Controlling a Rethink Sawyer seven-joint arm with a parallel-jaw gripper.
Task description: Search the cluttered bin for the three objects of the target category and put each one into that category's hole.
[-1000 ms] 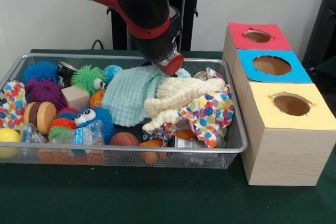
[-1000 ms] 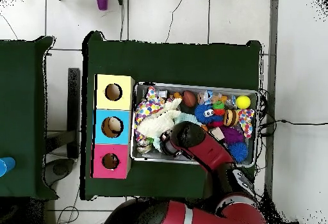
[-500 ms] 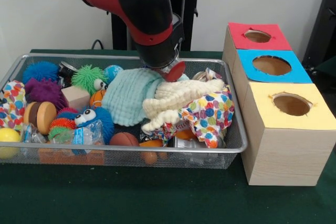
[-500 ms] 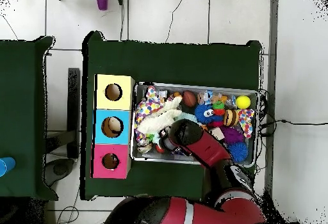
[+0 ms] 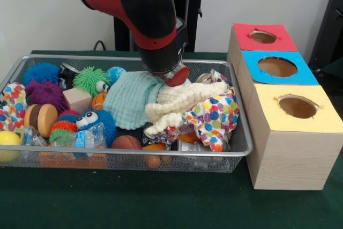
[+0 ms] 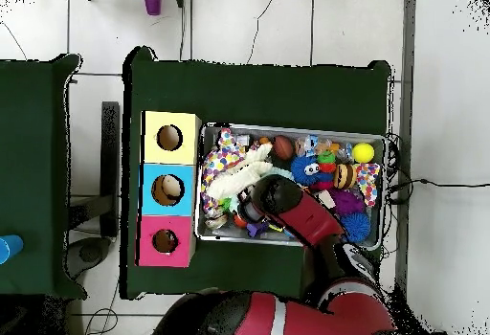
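A wire mesh bin [image 5: 236, 151] sits on a dark green table [image 5: 134, 202], with bare green cloth in front of it and only a narrow gap between its right rim and a row of wooden boxes.

At the bin's left edge, a yellow ball [image 5: 8, 144] presses against the mesh. Beside it lie a round wooden disc [image 5: 45, 119], a purple spiky ball [image 5: 44, 93], a blue spiky ball [image 5: 40, 72] and a plain wooden cube [image 5: 77, 100]. A green spiky ball [image 5: 89, 79] with toy eyes sits behind, and a blue fuzzy toy [image 5: 99, 123] with bulging eyes sits near the front rim. The left half is packed tight, with no open floor showing.

In the middle, a soft pale green knitted cloth [image 5: 131, 97] lies bunched. The red and black arm comes down from above, and its gripper [image 5: 174, 75] meets the heap where that cloth joins a cream knobbly cloth [image 5: 182, 100]. Its fingers are hidden by the arm's end, so I cannot tell whether they are spread or pinching.

Further right, a cloth with bright coloured dots [image 5: 214, 116] drapes to the right rim.

Right of the bin stand three boxes, each with a round hole on top: yellow [image 5: 297, 106] nearest, blue [image 5: 277, 66] in the middle, red [image 5: 262, 37] farthest. In the overhead view, something pale shows inside the blue box's hole [image 6: 168, 189].
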